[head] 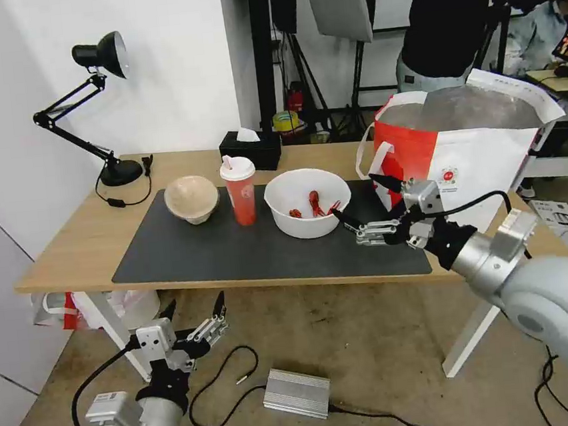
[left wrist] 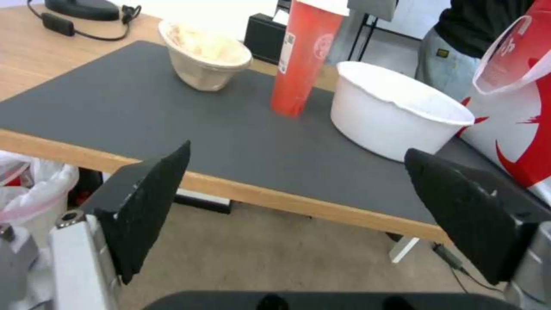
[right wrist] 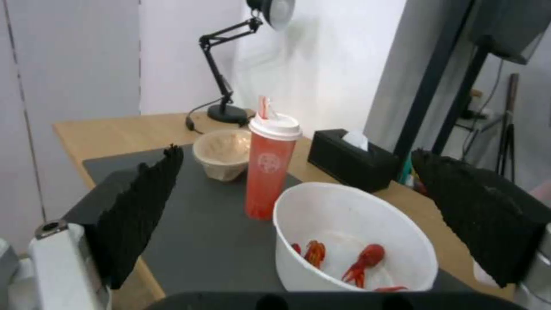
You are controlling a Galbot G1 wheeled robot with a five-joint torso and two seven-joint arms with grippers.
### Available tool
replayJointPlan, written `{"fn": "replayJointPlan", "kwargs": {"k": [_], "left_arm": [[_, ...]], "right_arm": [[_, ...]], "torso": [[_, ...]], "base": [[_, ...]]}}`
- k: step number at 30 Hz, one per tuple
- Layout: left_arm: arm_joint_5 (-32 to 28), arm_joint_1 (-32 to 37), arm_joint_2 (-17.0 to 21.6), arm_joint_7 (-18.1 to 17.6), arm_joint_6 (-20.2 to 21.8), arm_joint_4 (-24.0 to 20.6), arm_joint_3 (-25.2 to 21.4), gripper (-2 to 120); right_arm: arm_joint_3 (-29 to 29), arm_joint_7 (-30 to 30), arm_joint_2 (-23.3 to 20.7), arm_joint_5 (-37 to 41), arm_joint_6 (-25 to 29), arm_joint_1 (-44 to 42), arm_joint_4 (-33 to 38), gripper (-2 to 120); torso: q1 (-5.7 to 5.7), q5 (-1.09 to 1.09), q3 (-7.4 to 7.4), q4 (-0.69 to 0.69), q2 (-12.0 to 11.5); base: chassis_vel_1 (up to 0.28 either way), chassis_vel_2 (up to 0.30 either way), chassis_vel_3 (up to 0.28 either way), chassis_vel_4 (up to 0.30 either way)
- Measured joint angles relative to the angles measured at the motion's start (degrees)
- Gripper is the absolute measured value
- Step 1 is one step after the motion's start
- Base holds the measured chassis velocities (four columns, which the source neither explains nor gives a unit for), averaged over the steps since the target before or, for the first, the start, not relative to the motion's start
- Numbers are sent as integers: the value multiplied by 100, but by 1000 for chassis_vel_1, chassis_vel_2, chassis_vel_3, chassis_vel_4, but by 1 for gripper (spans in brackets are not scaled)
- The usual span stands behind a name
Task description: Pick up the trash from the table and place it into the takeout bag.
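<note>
Trash is sitting in a row on the dark mat (head: 234, 251) of the table (head: 60, 254): a beige pulp bowl (head: 191, 198), a tall red cup (head: 240, 192) at its 3 o'clock, then a wide white bowl (head: 308, 202). The head view is showing the takeout bag (head: 455, 149) standing open at 3 o'clock from the white bowl, its silver lining showing. The right wrist view is looking down into the white bowl (right wrist: 353, 239) at red crayfish bits. The left wrist view is seeing just its outside wall (left wrist: 396, 114). The right gripper (head: 366, 213) is hanging beside the white bowl, jaws spread wide. The left gripper (head: 196, 313) is waiting below the table edge, jaws apart too.
</note>
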Motion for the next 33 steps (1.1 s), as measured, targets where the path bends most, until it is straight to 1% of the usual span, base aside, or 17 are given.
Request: {"fn": "replayJointPlan", "kwargs": {"k": [3, 7, 16, 18, 26, 33], "left_arm": [[6, 3, -15, -3, -42, 7, -4, 100], [11, 26, -19, -7, -115, 7, -3, 100], [30, 29, -35, -7, -120, 11, 0, 100], [34, 34, -49, -7, -121, 8, -5, 100], [37, 47, -106, -6, -136, -14, -23, 100], [56, 66, -72, -4, -139, -15, -21, 100]], "right_arm": [[-218, -71, -45, 74, -132, 347, -128, 100], [-410, -173, -84, 36, -261, 556, -205, 100], [-720, -377, -199, 162, -403, 993, -323, 100], [-907, -390, -264, 219, -456, 1193, -373, 100], [-1120, -502, -310, 212, -570, 1467, -512, 100], [-1402, -693, -296, 176, -586, 1757, -865, 100]], "torso": [[0, 0, 0, 0, 0], [0, 0, 0, 0, 0], [0, 1, 0, 0, 0], [0, 0, 0, 0, 0], [0, 0, 0, 0, 0], [0, 1, 0, -1, 0]], "base": [[0, 0, 0, 0], [0, 0, 0, 0], [0, 0, 0, 0], [0, 0, 0, 0], [0, 0, 0, 0], [0, 0, 0, 0]]}}
